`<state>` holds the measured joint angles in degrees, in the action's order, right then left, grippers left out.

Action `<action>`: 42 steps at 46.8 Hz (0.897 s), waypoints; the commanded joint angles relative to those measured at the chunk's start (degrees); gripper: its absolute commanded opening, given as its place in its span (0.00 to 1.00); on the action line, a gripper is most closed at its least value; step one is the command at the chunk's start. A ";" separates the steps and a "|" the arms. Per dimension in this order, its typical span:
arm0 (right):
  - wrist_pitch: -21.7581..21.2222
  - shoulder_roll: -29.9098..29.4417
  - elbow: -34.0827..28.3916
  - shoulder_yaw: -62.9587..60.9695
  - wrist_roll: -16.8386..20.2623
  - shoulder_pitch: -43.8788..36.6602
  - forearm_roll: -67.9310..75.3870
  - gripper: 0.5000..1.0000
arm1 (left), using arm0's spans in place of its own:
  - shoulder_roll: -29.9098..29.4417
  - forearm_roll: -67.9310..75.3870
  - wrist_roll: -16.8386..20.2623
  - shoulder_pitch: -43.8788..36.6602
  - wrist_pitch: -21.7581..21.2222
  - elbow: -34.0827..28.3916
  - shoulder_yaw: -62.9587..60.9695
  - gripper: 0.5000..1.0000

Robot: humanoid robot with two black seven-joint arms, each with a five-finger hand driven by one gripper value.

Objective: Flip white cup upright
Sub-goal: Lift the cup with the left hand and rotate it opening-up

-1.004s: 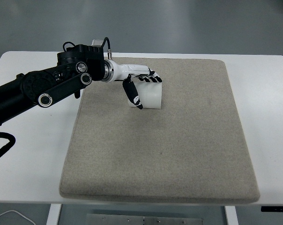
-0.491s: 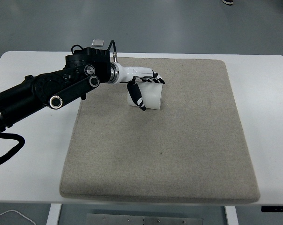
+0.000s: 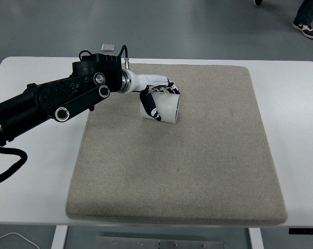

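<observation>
White cup [image 3: 166, 107] now tilted in left hand [image 3: 155, 98].

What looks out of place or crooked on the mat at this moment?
Only the white cup: it leans slightly instead of standing straight, because the left hand grips it near the mat's far middle part. Nothing is spilled or broken, and the mat lies flat on the table.

a white desk [image 3: 27, 171] carries everything here. a large beige felt mat [image 3: 198, 166] lies flat on it, covering most of the middle and reaching near the front edge. bare white desk shows along the left, right and far sides. a black cable [image 3: 5, 165] curls on the left part.
</observation>
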<state>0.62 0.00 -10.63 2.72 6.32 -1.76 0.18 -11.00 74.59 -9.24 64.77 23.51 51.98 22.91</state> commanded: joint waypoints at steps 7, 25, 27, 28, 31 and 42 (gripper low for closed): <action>0.00 0.00 0.00 0.00 0.00 0.00 0.00 0.86 | -0.07 -1.02 0.19 0.79 0.31 -0.12 0.73 0.00; 0.00 0.00 0.00 0.00 0.00 0.00 0.00 0.86 | -3.85 -18.33 0.98 3.69 2.07 -5.39 3.29 0.00; 0.00 0.00 0.00 0.00 0.00 0.00 0.00 0.86 | -4.46 -20.26 2.03 3.78 2.24 -5.57 3.29 0.00; 0.00 0.00 0.00 0.00 0.00 0.00 0.00 0.86 | -4.73 -21.14 2.56 3.78 2.42 -5.66 3.37 0.00; 0.00 0.00 0.00 -0.09 0.00 0.00 0.00 0.86 | -6.05 -23.69 3.97 3.87 2.95 -5.75 3.37 0.00; 0.00 0.00 0.00 0.00 0.00 0.00 0.00 0.86 | -10.00 -34.94 10.64 2.90 4.18 -7.68 3.37 0.00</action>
<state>0.61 0.00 -10.64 2.69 6.33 -1.76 0.17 -20.35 41.63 -0.77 68.08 27.26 45.08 26.32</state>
